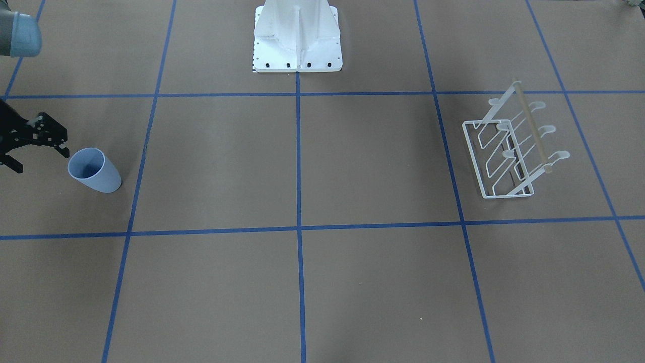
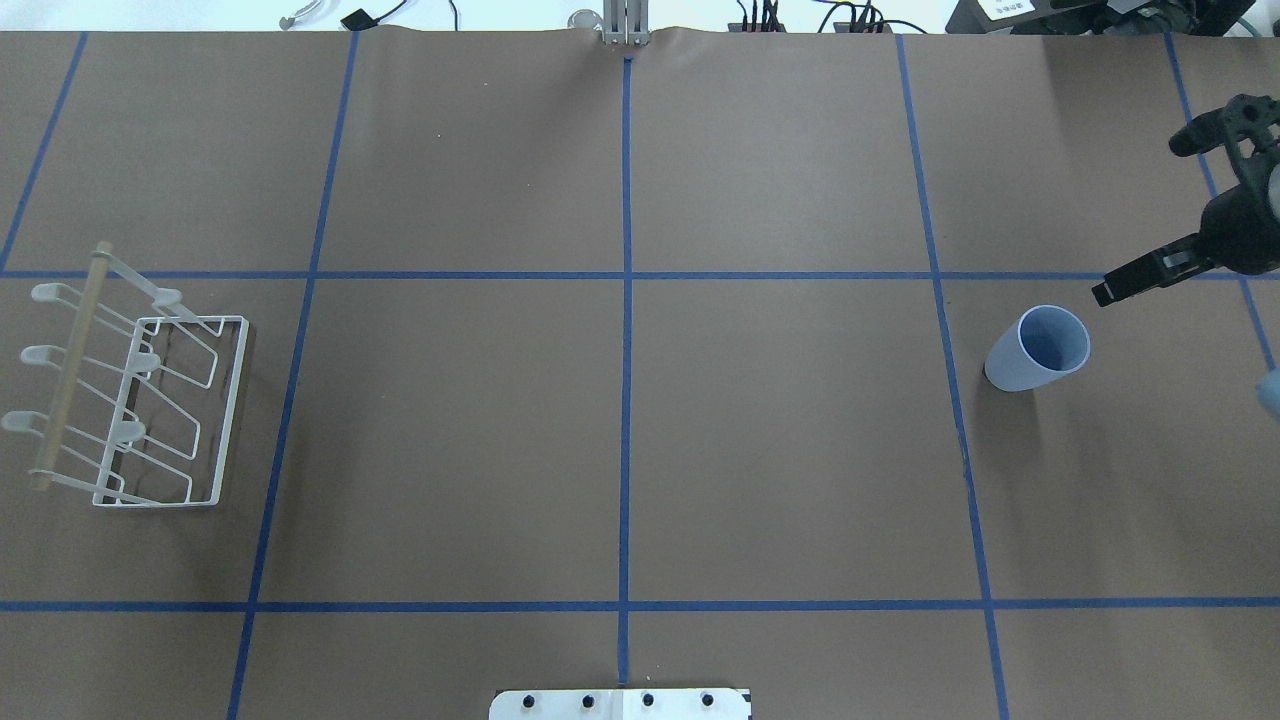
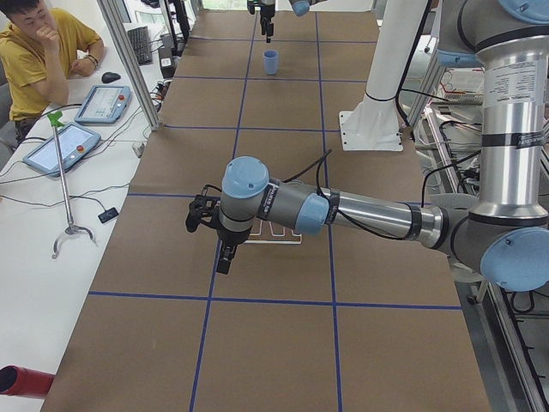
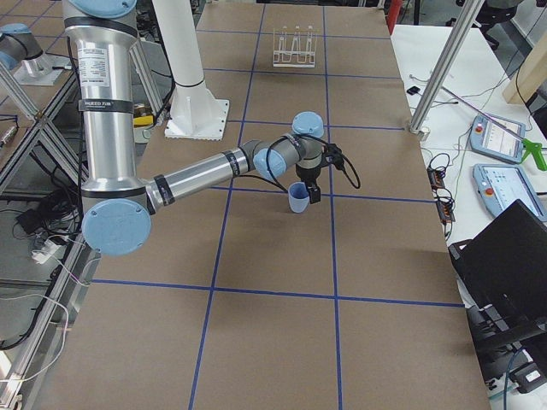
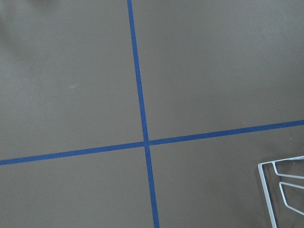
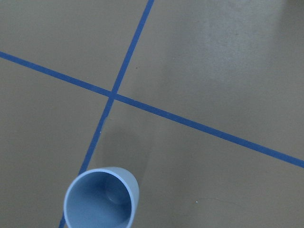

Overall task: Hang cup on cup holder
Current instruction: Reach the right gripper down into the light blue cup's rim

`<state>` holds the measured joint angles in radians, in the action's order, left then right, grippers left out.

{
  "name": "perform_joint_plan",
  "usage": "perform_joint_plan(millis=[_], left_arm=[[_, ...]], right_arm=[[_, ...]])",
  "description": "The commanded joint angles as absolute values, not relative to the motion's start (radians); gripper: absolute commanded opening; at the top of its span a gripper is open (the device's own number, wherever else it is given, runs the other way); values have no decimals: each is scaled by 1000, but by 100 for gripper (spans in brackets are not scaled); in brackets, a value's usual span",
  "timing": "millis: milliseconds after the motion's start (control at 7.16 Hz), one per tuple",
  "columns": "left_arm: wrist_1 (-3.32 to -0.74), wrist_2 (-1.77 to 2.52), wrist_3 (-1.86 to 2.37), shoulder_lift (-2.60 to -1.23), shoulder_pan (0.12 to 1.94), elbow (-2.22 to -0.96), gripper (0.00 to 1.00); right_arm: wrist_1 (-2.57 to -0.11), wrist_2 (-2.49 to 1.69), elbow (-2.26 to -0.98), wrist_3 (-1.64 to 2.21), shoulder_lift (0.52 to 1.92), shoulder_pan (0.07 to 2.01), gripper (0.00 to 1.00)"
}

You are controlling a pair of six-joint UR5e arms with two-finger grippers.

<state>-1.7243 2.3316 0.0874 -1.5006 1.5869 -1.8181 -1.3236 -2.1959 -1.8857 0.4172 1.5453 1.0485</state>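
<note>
Cup (image 2: 1037, 348), one only, stands upright with its mouth up on the table's (image 2: 780, 440) right half, just beside a line of blue tape (image 2: 960, 420). One white wire rack (image 2: 130, 400) sits well apart from it on the left half, with six round-tipped prongs (image 2: 45, 292) in two rows of three and a wooden bar (image 2: 70, 370) on top. The right claw (image 2: 1140, 220) hangs near the cup, on its outer side, fingers spread wide and holding nothing, with one fingertip close to the rim but not touching. A white base plate (image 1: 297, 45) stands at the robot's edge of the table, midway between cup and rack. Only the left-end view shows the left claw (image 3: 208, 242), high over the table just before the rack. There the left arm (image 3: 343, 210) hides most of the rack, and I cannot tell whether the fingers are apart or together. That view also shows one man (image 3: 39, 51) in yellow seated at a side bench. The right wrist camera looks down into the cup, while the left one catches only a corner of the rack's base frame.
</note>
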Motion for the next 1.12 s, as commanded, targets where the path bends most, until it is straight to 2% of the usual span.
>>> perform_joint_plan(millis=[0,140,279,419,978], left_arm=[[-1726,2332,87,-1500,1588,-1818,99],[-1729,2332,87,-1499,1588,-1816,99],[-1730,2332,87,-1499,1588,-1816,99],[-1730,2330,87,-1497,1588,-1816,99],[-1735,2332,89,-1496,1588,-1816,99]], right_arm=[[-1255,-2178,-1820,423,1545,999,92],[-1229,-2177,-1790,423,1540,971,85],[-1229,-2177,-1783,422,1539,963,56],[-1229,-2178,-1787,419,1540,963,1],[-1236,-2210,-1853,425,1548,992,0]])
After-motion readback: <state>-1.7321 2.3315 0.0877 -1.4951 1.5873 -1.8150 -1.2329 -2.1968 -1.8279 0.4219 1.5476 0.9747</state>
